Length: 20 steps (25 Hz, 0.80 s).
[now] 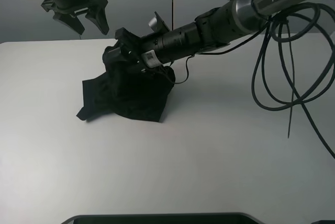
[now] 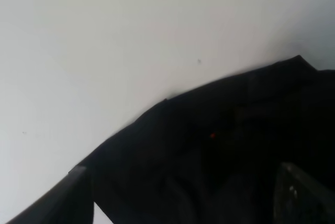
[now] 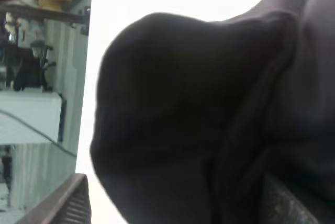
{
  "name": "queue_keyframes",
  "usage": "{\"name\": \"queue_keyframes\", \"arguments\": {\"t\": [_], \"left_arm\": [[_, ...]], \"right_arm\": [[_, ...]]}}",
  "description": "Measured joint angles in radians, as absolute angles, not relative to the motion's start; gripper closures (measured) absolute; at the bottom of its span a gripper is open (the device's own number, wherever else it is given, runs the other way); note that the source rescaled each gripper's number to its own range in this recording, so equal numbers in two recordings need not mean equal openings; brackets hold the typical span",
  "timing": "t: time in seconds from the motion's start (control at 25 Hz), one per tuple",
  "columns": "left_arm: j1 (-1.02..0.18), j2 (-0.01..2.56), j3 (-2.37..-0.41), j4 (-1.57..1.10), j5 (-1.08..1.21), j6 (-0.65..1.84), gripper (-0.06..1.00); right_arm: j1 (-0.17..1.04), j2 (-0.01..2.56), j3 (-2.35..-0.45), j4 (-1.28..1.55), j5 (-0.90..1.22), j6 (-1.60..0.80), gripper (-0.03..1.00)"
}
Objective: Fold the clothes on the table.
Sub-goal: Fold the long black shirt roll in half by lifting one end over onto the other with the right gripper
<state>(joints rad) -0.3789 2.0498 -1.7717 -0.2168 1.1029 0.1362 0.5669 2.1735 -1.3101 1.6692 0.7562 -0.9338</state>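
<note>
The black T-shirt (image 1: 125, 96) lies in a crumpled heap on the white table (image 1: 209, 150), left of centre, and its top rises in a peak. Its print and neck label are hidden. My right gripper (image 1: 116, 51) reaches across from the right and sits at that peak. In the right wrist view its fingers (image 3: 68, 203) stand wide apart, with black cloth (image 3: 199, 109) bulging between them. My left gripper (image 1: 86, 25) is open and empty, raised behind and to the left of the heap. The left wrist view looks down on the shirt (image 2: 220, 145) and bare table (image 2: 104, 35).
Black cables (image 1: 282, 67) hang in loops from the right arm over the table's right side. A dark edge (image 1: 157, 217) runs along the front of the table. Beyond the table's edge, room equipment (image 3: 36, 51) shows in the right wrist view.
</note>
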Motion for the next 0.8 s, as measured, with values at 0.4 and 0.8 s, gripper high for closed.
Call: {"name": "queue_keyframes", "arguments": {"t": [0.4,0.8], "left_arm": [[-0.379,2.050,-1.787,-0.214,1.138,0.136,0.04],[-0.434,2.050,-1.787,-0.268,1.208,0.201,0.04]], "right_arm": [[0.567,1.931,-1.310,0.927,0.622,-0.649,0.18],[0.543,1.786,-1.202,0.152,0.629,-0.110,-0.01]]}}
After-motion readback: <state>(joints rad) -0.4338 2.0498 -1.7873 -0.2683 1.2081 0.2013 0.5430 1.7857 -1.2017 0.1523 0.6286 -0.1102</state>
